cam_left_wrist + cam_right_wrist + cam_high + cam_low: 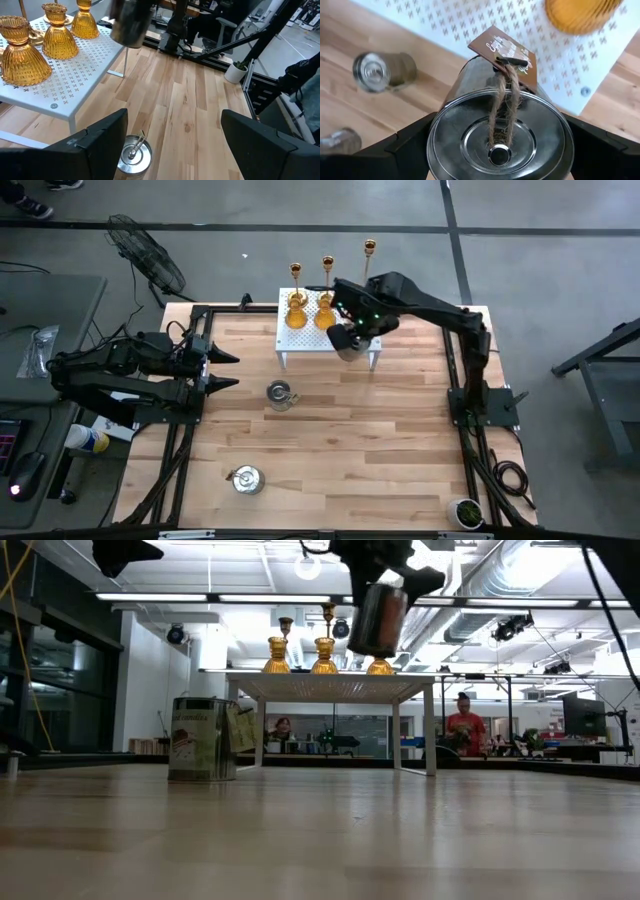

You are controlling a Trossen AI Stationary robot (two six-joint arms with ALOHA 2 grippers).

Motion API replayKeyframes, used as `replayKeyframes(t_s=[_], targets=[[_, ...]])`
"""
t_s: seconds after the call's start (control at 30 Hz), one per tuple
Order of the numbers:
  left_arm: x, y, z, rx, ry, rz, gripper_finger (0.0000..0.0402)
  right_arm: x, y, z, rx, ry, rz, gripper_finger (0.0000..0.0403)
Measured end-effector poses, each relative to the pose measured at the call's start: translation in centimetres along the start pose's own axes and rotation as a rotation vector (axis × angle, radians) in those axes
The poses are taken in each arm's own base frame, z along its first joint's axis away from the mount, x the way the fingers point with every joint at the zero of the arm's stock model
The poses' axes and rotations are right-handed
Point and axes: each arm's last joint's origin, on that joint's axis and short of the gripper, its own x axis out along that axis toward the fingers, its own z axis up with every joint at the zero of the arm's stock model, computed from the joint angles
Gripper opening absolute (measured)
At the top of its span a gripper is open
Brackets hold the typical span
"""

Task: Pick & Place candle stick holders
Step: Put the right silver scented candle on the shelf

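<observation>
Gripping a silvery pot (500,137), the right gripper (349,340) seemingly hovers above the rack (310,338).

Three gold candlesticks (327,268) and three amber ribbed cups (58,39) stand upright in rows on the white rack. One silvery pot (500,134), with a twine loop and brown tag on its lid, hangs in the air at the rack's front edge. A second pot (279,393) stands mid-bench and a third (246,478) sits near the front left.
</observation>
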Motion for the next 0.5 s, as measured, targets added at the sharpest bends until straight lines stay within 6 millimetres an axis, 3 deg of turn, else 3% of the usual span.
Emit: replayKeyframes(t_s=[0.23, 0.5], targets=[[0.0, 0.0, 0.0, 0.000, 0.000, 0.000, 0.0314, 1.2, -0.7, 1.7, 0.043, -0.009, -0.038, 0.0348], [0.0, 0.0, 0.0, 0.000, 0.001, 0.000, 0.0314, 1.2, -1.3, 2.4, 0.073, -0.033, -0.062, 0.0349]])
